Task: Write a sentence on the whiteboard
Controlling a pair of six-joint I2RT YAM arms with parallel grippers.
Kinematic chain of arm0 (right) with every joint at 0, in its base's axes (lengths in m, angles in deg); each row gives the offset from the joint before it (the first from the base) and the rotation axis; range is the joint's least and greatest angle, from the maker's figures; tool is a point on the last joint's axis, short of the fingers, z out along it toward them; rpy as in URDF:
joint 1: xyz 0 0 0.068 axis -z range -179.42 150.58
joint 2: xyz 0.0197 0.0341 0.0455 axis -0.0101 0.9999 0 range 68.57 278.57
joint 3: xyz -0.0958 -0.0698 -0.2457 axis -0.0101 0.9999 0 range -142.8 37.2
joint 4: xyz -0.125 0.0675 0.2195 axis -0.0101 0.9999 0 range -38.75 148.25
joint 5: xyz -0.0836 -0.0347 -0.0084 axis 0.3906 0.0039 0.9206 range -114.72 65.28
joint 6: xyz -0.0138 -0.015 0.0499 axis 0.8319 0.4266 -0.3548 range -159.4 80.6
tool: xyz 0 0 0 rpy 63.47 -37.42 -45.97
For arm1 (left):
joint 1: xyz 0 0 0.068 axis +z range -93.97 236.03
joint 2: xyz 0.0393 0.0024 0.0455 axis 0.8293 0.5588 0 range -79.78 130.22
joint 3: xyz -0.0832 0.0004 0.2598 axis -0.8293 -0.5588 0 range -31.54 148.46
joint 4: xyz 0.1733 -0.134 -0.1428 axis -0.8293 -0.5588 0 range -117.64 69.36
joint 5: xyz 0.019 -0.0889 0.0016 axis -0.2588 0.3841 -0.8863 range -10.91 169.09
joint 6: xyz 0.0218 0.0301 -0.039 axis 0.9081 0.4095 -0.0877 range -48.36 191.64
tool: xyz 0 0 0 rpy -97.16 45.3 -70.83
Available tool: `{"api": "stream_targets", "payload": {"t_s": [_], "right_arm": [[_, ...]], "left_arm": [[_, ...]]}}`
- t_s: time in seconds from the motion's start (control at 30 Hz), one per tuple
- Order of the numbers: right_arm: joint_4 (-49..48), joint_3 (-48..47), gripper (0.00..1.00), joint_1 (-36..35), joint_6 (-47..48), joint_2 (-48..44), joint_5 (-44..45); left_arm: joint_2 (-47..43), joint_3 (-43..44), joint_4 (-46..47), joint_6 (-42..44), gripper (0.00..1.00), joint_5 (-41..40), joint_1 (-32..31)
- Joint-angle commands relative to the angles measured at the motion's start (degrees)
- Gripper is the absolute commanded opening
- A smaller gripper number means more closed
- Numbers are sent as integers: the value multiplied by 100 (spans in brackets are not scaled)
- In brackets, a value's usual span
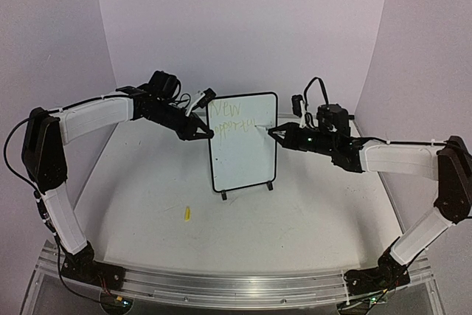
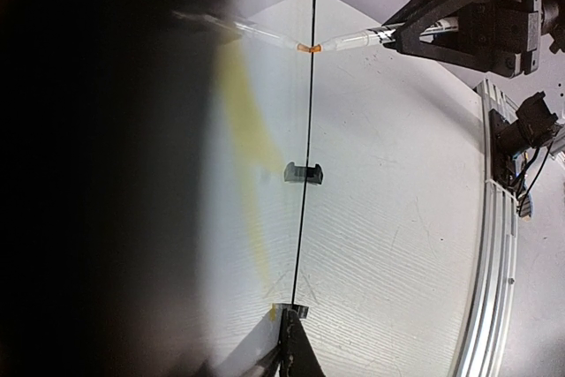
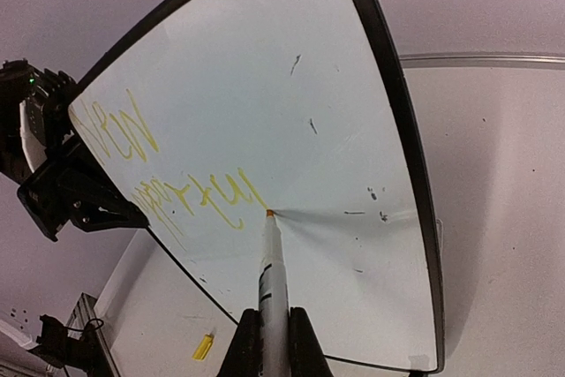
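The whiteboard (image 1: 243, 158) stands upright on its two black feet in the middle of the table. My left gripper (image 1: 209, 135) is shut on its left edge; the left wrist view shows the board edge-on (image 2: 306, 130) with the fingertips (image 2: 293, 331) pinching the frame. My right gripper (image 3: 274, 328) is shut on a white marker (image 3: 273, 275), whose orange tip touches the board face (image 3: 291, 94) at the end of the second line. The sentence (image 3: 190, 200) is two lines of faint yellow handwriting, seen in the top view (image 1: 234, 117) near the board's top.
A small yellow cap (image 1: 187, 213) lies on the white table in front of the board, left of its feet. An aluminium rail (image 1: 236, 285) runs along the near edge. White walls curve round the back and both sides.
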Motion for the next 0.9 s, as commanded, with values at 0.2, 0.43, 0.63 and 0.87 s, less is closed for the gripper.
{"api": "stream_targets", "payload": {"t_s": [0.2, 0.43, 0.63, 0.87], "right_arm": [[-644, -197, 0, 24, -170, -38, 130], [-652, -151, 0, 27, -183, -93, 356], [-644, -27, 0, 27, -207, -199, 598], [-537, 37, 0, 29, -235, -107, 644]], "left_arm": [[-169, -73, -427, 243, 0, -466, -27], [-172, -73, -431, 242, 0, -484, -27], [-177, -73, -434, 237, 0, -491, -27], [-177, -74, -438, 239, 0, -500, -30]]}}
